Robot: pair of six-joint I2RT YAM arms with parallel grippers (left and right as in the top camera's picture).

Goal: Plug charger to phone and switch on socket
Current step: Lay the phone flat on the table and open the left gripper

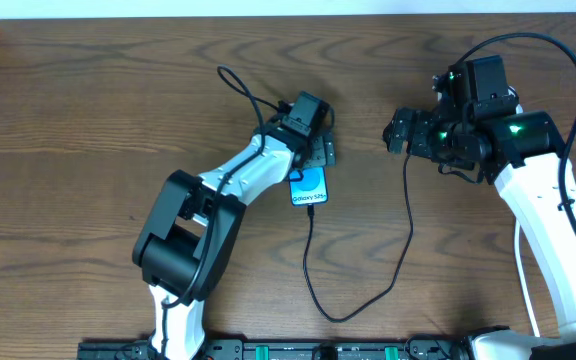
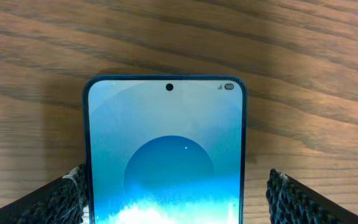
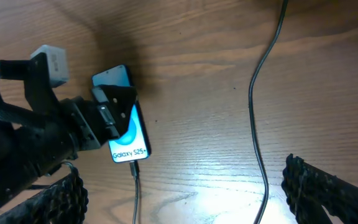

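Observation:
The phone [image 1: 308,188] lies flat on the wooden table with its blue screen lit. It is in the lower middle of the left wrist view [image 2: 166,155] and shows in the right wrist view [image 3: 129,135]. My left gripper [image 1: 314,157] [image 2: 176,199] is open astride the phone's upper part; its left finger touches the phone's edge and its right finger stands apart. The charger cable [image 1: 340,316] has its tip in the phone's bottom port [image 3: 135,169], loops toward the front and runs up under my right gripper [image 1: 396,133]. That gripper [image 3: 185,193] is open above the cable [image 3: 258,149]. The socket is not visible.
The left arm's white and black links [image 1: 228,180] lie diagonally across the middle of the table. The right arm [image 1: 543,200] stands along the right side. My left gripper's body [image 3: 42,130] fills the left of the right wrist view.

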